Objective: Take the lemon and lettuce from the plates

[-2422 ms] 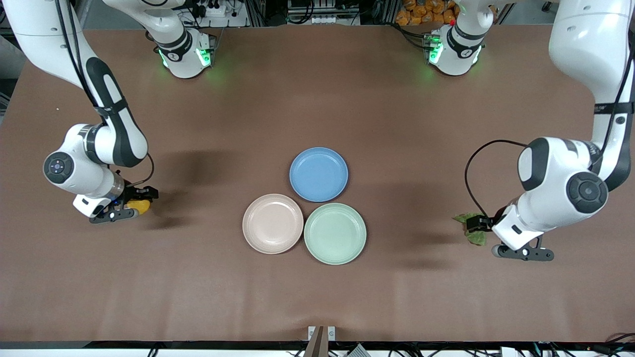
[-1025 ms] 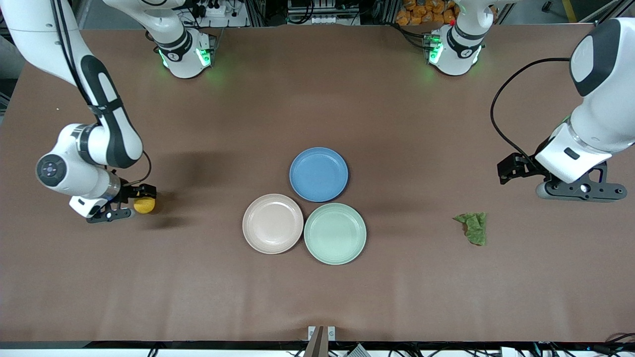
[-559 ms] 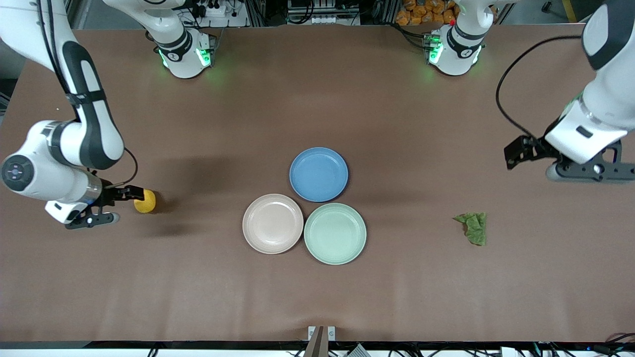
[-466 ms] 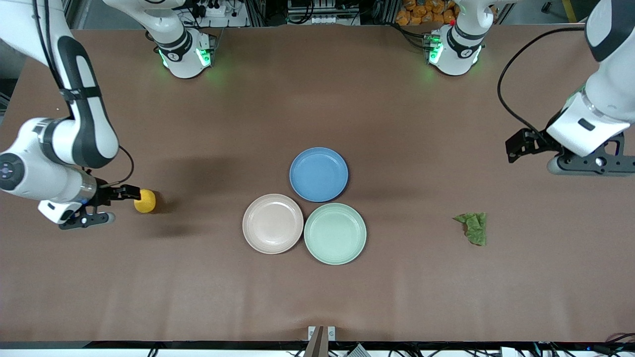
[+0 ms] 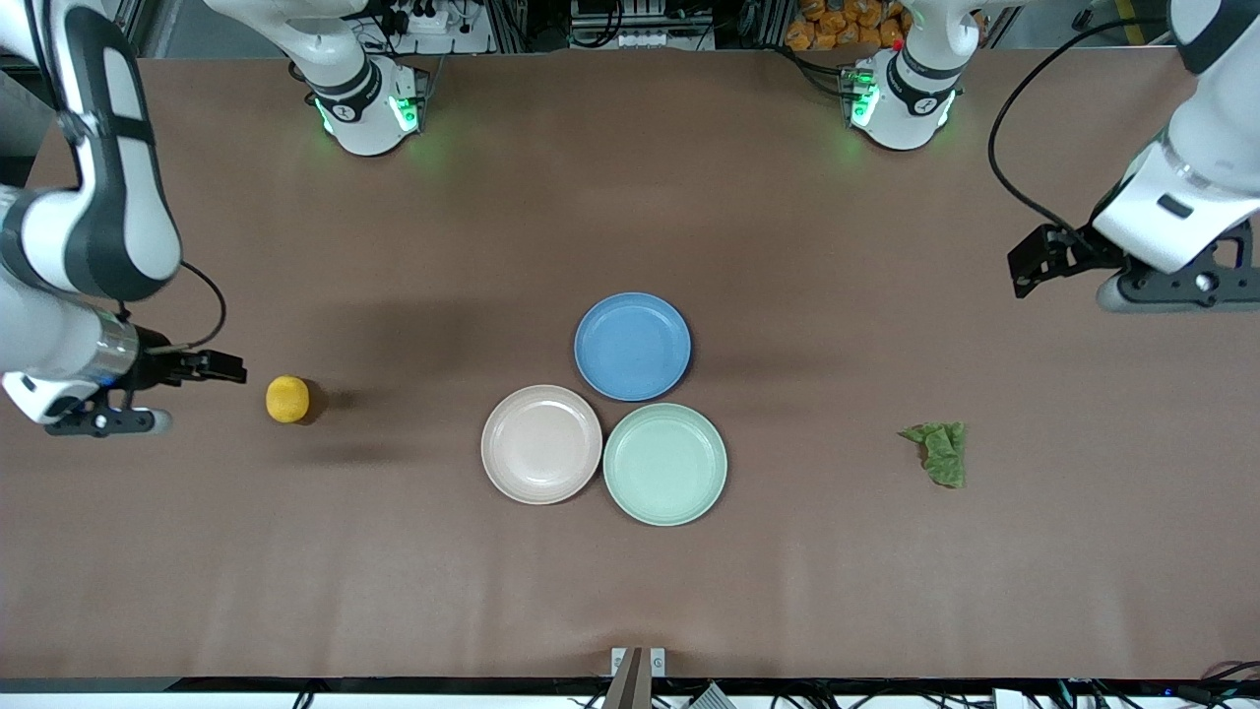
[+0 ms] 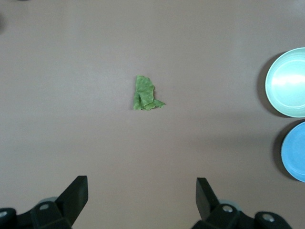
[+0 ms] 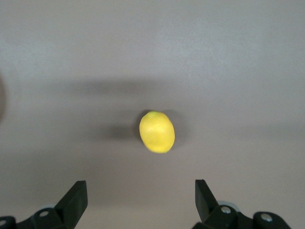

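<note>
The lemon (image 5: 286,399) lies on the bare table toward the right arm's end, off the plates; it also shows in the right wrist view (image 7: 157,131). The lettuce (image 5: 940,453) lies on the table toward the left arm's end, and in the left wrist view (image 6: 146,94). The beige-pink plate (image 5: 541,444) and the mint green plate (image 5: 665,464) stand side by side mid-table, both empty. My right gripper (image 5: 98,421) (image 7: 141,200) is open and empty over the table at its own end. My left gripper (image 5: 1171,286) (image 6: 142,200) is open and empty over the table at its own end.
An empty blue plate (image 5: 633,347) lies close to the two other plates, farther from the front camera than they are. The arm bases (image 5: 369,103) (image 5: 896,98) stand along the table's back edge. The table top is a plain brown mat (image 5: 630,591).
Both grippers let go, the right of the lemon and the left of the lettuce. Both rose and drew off toward their own table ends. Lemon and lettuce stay on the table.
</note>
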Action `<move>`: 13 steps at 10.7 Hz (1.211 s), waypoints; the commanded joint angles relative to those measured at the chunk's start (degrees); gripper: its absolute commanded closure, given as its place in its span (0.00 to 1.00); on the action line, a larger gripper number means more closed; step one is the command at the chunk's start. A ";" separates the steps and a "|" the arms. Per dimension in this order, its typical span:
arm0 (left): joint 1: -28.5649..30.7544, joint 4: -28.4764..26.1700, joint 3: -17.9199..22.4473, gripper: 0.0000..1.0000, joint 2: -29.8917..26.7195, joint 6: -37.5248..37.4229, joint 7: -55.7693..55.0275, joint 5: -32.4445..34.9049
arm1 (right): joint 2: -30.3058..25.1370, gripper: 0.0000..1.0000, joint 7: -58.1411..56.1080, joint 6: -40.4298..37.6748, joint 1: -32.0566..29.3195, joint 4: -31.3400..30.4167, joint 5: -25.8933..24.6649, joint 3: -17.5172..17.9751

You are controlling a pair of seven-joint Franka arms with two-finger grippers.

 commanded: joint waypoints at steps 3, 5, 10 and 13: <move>1.68 -1.86 0.28 0.00 -4.50 -0.20 0.15 -5.79 | -8.23 0.00 2.19 -10.14 -1.47 2.96 -0.35 1.59; 1.68 -1.60 0.37 0.00 -4.86 -0.21 0.42 -5.87 | -11.21 0.00 2.19 -13.31 -1.56 3.32 -2.36 2.21; 1.68 -1.51 0.37 0.00 -3.54 0.32 0.33 -5.70 | -12.28 0.00 2.28 -26.23 -1.56 12.90 -2.72 3.96; 1.68 -1.51 0.37 0.00 -3.45 0.58 0.33 -5.70 | -12.81 0.00 2.28 -30.37 -1.56 15.01 -2.72 4.58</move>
